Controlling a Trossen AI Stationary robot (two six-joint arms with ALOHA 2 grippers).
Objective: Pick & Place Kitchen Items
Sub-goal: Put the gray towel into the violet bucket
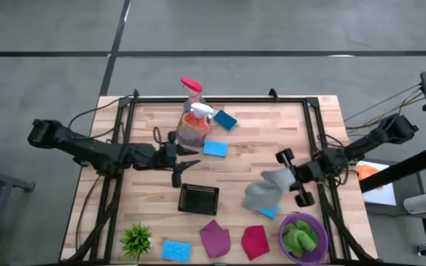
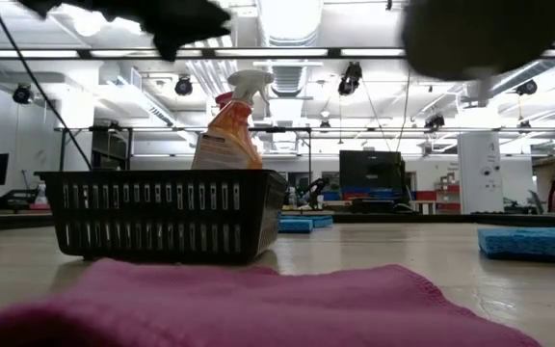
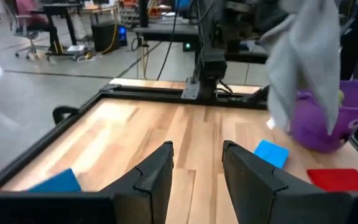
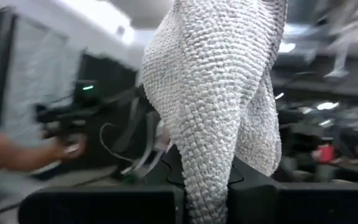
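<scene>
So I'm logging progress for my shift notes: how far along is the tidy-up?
Done: the green cloth sits in the purple bowl. In hand: the right gripper holds the grey cloth aloft; the left gripper is open, empty. Left: the black basket is empty, with sponges, bottles and magenta and red cloths loose.

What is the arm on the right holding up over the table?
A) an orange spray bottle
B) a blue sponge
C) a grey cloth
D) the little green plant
C: the grey cloth hangs from the right gripper, whose jaws are shut on it, seen close up in the right wrist view.
</scene>
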